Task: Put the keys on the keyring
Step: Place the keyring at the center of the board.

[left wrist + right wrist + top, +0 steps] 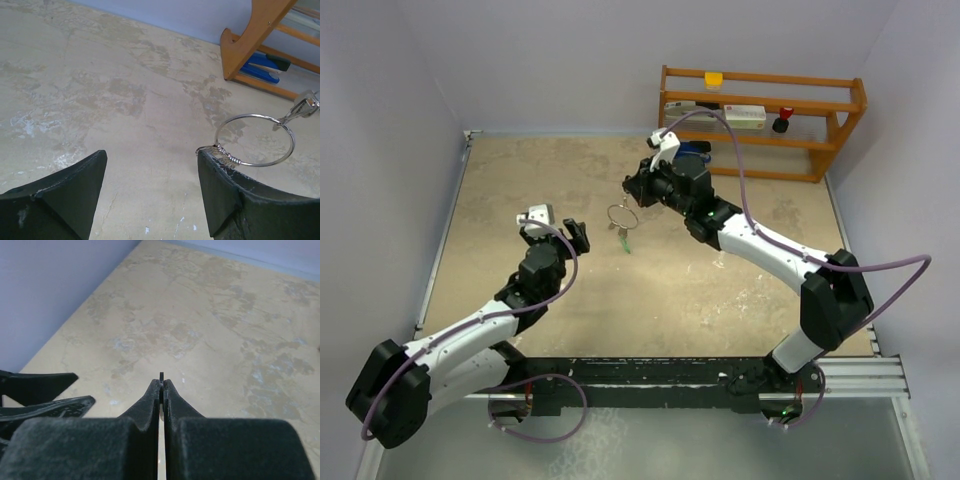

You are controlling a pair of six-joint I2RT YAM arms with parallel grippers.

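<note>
Beige, mottled bench (620, 300) takes up most of the scene, with bare surface all round both sets of jaws and a raised rail along its left edge (442, 250), well out from the left jaws. Pale lilac walls close the far side and both flanks. An orange wooden rack (760, 80) stands against the far wall, behind the right jaws and close to that wrist, so room is tighter there than anywhere else. The left arm (470, 335) reaches forward with the left jaws spread wide and nothing between the fingers (220, 185); only bare bench shows through the gap. The right arm (770, 250) bends in from the right, and the right jaws are pressed together, pinching a thin metal edge that stands just proud of their tips. The keyring (623, 213) hangs directly below the right jaws, above the bench. It is off to the right of the left jaws, with a clear gap between them in the overhead view. The keys (620, 232) dangle from the ring's low side, the green-headed key (626, 244) lowest.
</note>
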